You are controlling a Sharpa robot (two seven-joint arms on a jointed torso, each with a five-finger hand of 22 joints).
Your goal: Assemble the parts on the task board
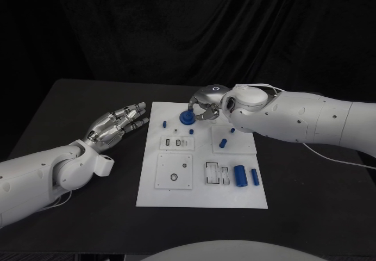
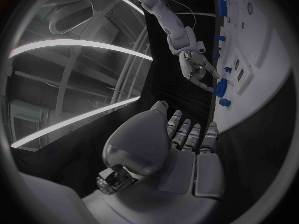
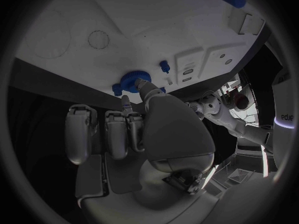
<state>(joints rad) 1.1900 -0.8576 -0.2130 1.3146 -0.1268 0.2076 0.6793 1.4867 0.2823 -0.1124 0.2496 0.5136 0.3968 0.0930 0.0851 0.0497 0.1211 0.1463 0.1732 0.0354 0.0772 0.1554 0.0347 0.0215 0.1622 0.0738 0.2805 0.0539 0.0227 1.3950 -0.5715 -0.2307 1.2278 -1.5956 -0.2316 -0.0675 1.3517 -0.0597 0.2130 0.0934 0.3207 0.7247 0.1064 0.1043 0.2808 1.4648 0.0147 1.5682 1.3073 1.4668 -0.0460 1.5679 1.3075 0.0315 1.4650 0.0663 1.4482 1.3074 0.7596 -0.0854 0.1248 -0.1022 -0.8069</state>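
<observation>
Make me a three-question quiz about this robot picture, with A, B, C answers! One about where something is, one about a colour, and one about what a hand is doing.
1. Where is the round gear-like part on the task board?
A. near the far edge
B. near the edge closest to the robot
C. off the board, on the black table

2. What colour are the small parts, like the two cylinders?
A. red
B. blue
C. yellow

3. What is the left hand doing?
A. holding a cylinder
B. pressing on the board
C. holding nothing, with its fingers apart

Answers:
1. A: the head view shows it by the board's far edge, where the right hand has its fingers on it.
2. B: every loose piece on the white plate is blue.
3. C: it hovers beside the board with its fingers spread and nothing in them.
</observation>
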